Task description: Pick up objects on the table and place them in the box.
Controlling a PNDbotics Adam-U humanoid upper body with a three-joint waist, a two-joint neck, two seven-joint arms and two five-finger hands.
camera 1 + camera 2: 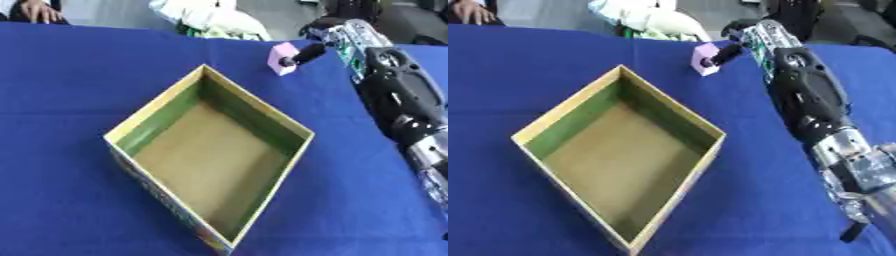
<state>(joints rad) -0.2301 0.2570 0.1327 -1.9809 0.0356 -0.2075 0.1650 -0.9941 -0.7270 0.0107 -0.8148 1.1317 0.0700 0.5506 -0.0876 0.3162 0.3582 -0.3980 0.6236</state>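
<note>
Right hand (308,52) open at pink block (280,58) just beyond box (210,75) far corner; lift clear of rim, carry over box middle before releasing.

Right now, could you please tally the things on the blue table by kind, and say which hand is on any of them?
Open cardboard box: 1, nothing inside it
Pink block: 1, beyond the box's far corner, with the right hand on it
Total: 2
The left hand shows in neither view.
</note>
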